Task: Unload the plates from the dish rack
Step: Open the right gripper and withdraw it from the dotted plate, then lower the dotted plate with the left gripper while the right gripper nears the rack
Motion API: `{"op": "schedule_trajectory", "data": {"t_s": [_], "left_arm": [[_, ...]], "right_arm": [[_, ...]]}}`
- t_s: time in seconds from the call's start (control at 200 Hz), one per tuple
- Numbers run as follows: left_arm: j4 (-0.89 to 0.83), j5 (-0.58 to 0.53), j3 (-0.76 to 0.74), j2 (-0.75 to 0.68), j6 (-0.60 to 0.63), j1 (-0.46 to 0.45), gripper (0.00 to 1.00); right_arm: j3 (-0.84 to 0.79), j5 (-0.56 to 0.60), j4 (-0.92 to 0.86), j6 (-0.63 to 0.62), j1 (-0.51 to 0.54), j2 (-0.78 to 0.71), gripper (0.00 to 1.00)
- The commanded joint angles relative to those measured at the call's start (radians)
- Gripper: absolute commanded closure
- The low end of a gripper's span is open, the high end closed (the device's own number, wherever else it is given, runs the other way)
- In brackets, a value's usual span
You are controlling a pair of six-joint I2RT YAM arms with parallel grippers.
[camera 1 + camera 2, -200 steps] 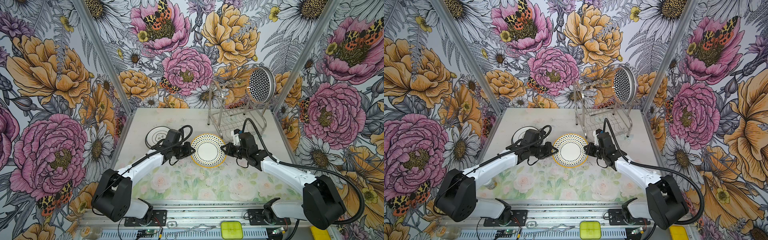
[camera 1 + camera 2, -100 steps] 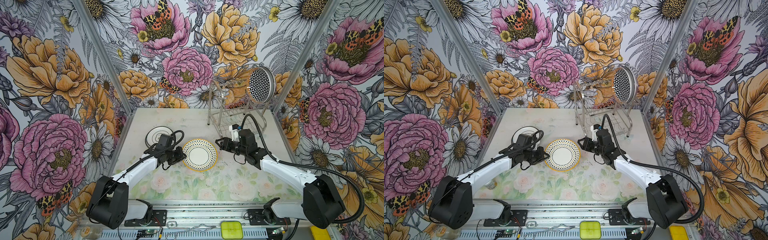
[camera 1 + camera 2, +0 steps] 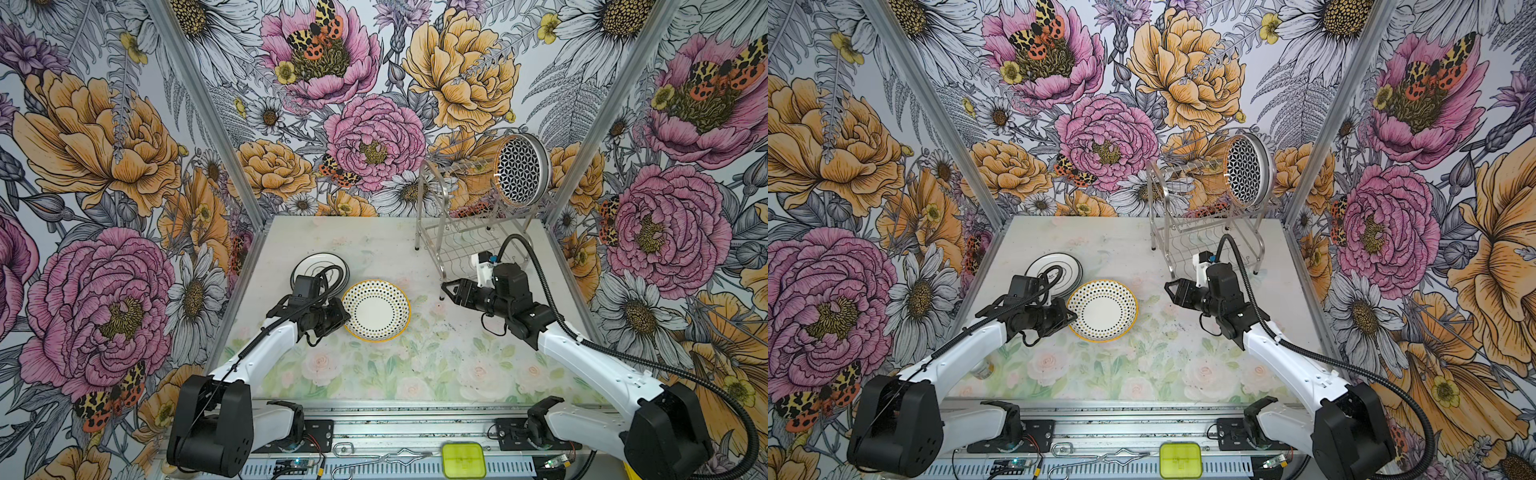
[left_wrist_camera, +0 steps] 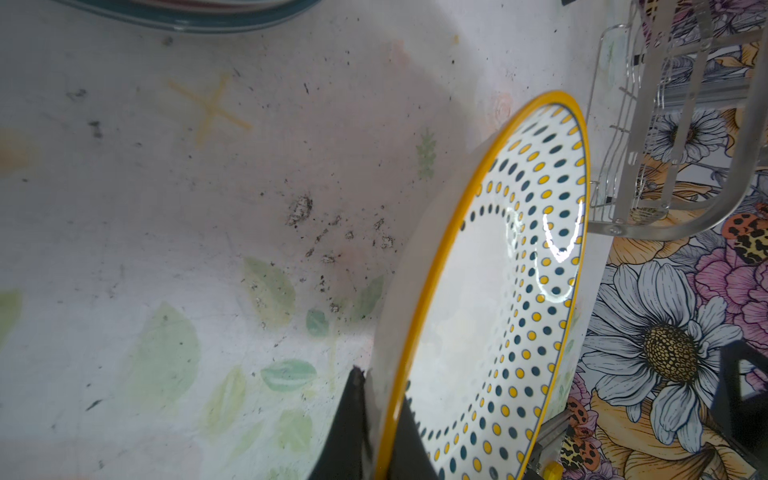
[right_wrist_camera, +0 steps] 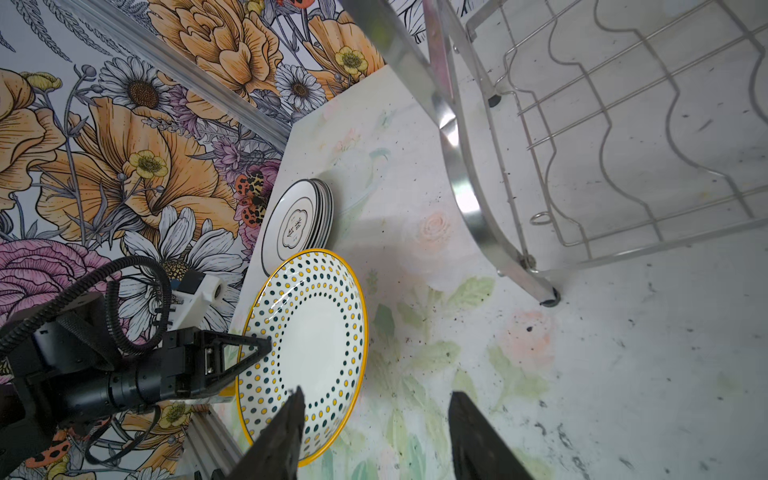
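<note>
Left gripper (image 3: 345,316) clamped on the rim of the round white ceramic plate with dark and yellow dots (image 3: 376,311), just beside the stack of black-rimmed white plates (image 5: 293,226), likely being set down on the table there. Right gripper (image 3: 446,286) jaws partly apart, empty, near the steel wire dish rack (image 3: 457,245). Black-lattice round plate (image 3: 519,170) upright on its upper level, probably next

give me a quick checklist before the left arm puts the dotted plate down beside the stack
1. left gripper shut on the rim of the dotted plate: ok
2. right gripper open and apart from that plate: ok
3. plate lifted clear of the table: cannot tell
4. table beside the plate stack bare: ok
5. dish rack emptied: not ok, the lattice plate stands on its upper level
</note>
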Motion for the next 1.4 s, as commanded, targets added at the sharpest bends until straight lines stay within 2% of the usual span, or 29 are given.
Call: {"op": "schedule_trajectory", "data": {"t_s": [0.0,0.355,1.181,1.396], "left_arm": [[0.072,0.021,0.011,-0.029,0.023,0.001,1.00],[0.093,-0.024,0.024,0.026,0.024,-0.003,1.00],[0.120,-0.064,0.026,0.096,0.037,-0.026,1.00],[0.117,-0.072,0.034,0.123,0.038,-0.032,0.97]], "right_arm": [[-0.020,-0.015,-0.063,-0.049,-0.021,-0.054,0.42],[-0.034,-0.049,-0.078,-0.033,-0.094,-0.093,0.41],[-0.004,-0.049,-0.161,-0.061,-0.151,-0.178,0.40],[0.046,-0.040,-0.209,-0.116,-0.156,-0.198,0.39]]}}
